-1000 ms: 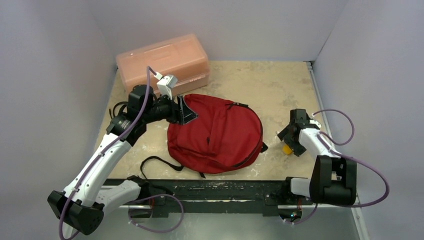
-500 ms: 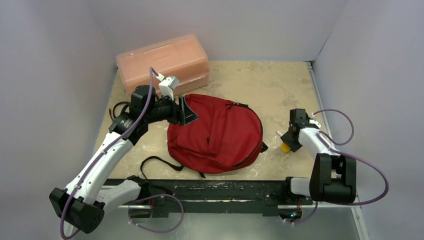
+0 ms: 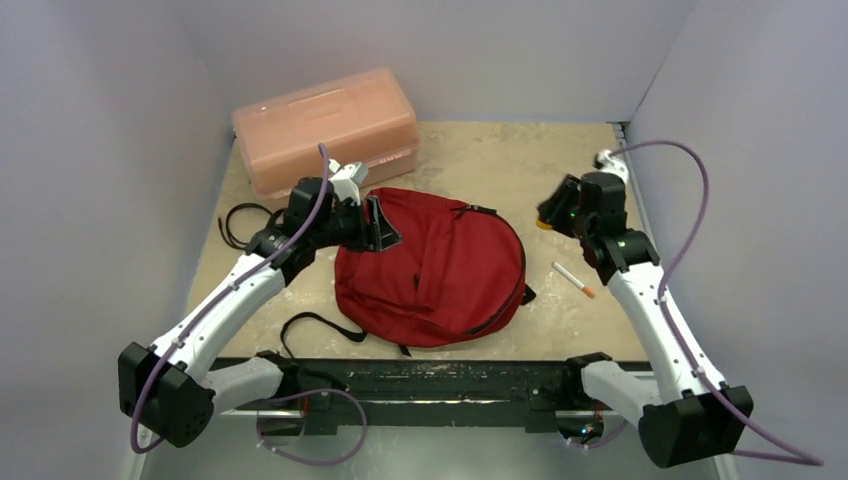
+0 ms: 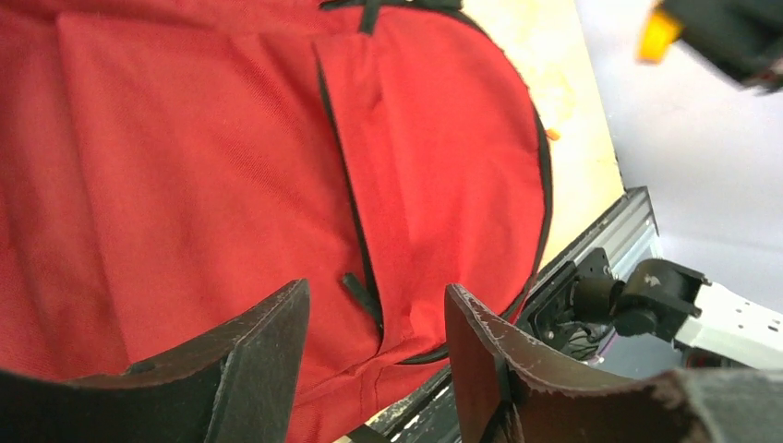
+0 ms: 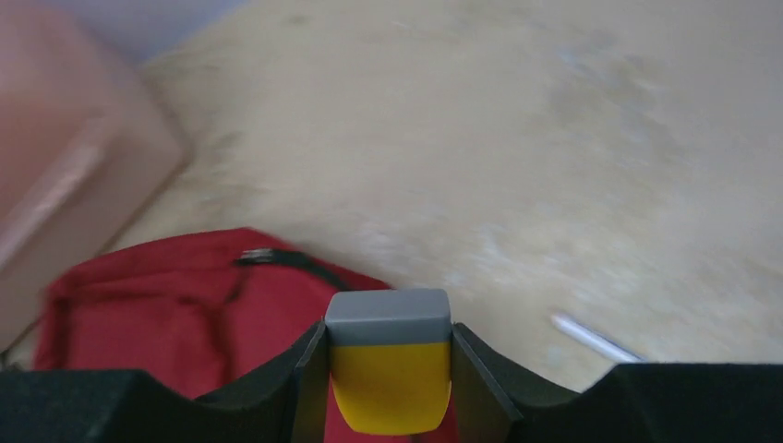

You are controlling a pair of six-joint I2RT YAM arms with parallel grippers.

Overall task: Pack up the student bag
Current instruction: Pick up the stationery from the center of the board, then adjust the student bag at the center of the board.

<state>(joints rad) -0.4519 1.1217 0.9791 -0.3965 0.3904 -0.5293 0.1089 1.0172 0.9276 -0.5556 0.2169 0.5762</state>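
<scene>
The student bag (image 3: 430, 265) lies flat in the middle of the table, dark red with black zippers, its front pocket facing up. My left gripper (image 3: 378, 225) hangs open over the bag's upper left edge. In the left wrist view its fingers (image 4: 258, 360) straddle the pocket zipper pull (image 4: 360, 291) on the bag (image 4: 203, 166), holding nothing. My right gripper (image 3: 553, 212) is raised to the right of the bag, shut on a yellow and grey block (image 5: 390, 378). The bag (image 5: 175, 314) shows below it.
A translucent orange-pink box (image 3: 325, 130) stands at the back left. A white pen with an orange tip (image 3: 574, 280) lies on the table right of the bag, also visible as the pen (image 5: 596, 340). A black cable (image 3: 235, 222) coils left of the bag. Grey walls enclose the table.
My right gripper closed on the yellow and grey block, lifted it off the table and swung back and up, uncovering the pen. The left gripper moved lower over the bag.
</scene>
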